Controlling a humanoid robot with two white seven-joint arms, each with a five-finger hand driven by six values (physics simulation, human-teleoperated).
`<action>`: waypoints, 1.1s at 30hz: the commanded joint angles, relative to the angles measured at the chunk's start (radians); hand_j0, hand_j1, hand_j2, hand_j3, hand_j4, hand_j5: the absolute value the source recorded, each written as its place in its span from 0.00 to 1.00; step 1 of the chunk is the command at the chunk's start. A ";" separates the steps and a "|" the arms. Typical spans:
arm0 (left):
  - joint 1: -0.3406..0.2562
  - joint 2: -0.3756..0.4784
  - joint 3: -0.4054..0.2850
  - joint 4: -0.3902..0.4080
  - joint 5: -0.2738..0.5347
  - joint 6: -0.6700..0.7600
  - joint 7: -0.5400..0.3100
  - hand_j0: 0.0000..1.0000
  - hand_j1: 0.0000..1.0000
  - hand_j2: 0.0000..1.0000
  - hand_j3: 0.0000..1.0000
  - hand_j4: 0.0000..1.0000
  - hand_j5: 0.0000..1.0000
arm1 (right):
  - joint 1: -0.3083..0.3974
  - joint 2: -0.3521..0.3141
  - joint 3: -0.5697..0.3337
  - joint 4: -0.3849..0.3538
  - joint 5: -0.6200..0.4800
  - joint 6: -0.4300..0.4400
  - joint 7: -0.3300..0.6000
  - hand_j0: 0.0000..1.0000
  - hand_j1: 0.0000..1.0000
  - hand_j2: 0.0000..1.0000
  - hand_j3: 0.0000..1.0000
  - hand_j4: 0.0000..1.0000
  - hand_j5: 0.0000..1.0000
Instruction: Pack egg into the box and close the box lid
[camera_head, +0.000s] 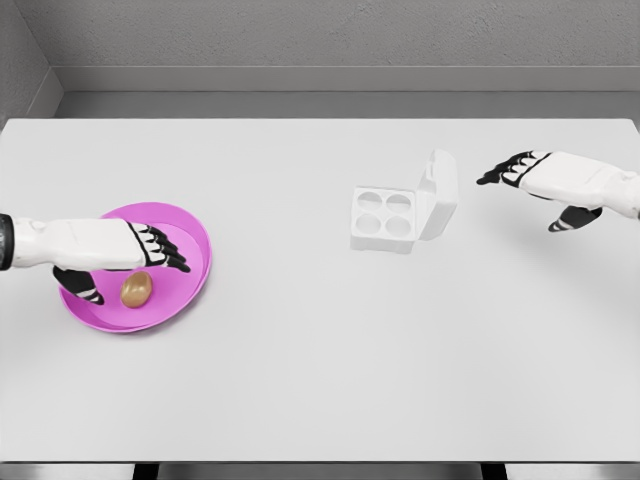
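Reaching in from the left edge, the left hand (120, 252) hovers over the pink plate (190, 232) with fingers spread and thumb hanging down, holding nothing. Just beneath it the brown egg (137, 289) lies on the plate's near side, not touched by the fingers. Right of the middle of the white table (320, 380) stands the white box (385, 219), its four cups bare and its lid (439, 193) raised upright on the right. Farther right, the right hand (545, 180) floats near the lid, fingers extended, grasping nothing.

White arms, each hand (130, 255) white with black fingers.
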 joint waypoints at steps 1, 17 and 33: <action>0.000 -0.007 -0.003 0.003 0.003 0.002 0.000 1.00 1.00 1.00 1.00 1.00 1.00 | 0.000 0.000 0.004 0.001 -0.004 0.003 0.000 1.00 1.00 1.00 1.00 1.00 1.00; 0.012 -0.032 -0.001 0.109 -0.025 0.002 0.000 0.98 0.98 0.98 0.98 0.98 0.98 | 0.000 -0.002 0.016 -0.007 -0.006 0.003 0.000 1.00 1.00 1.00 1.00 1.00 1.00; 0.025 -0.033 -0.012 0.074 -0.033 0.002 0.000 0.84 0.84 0.84 0.84 0.84 0.84 | 0.002 -0.003 0.016 -0.010 -0.006 0.003 0.000 1.00 1.00 1.00 1.00 1.00 1.00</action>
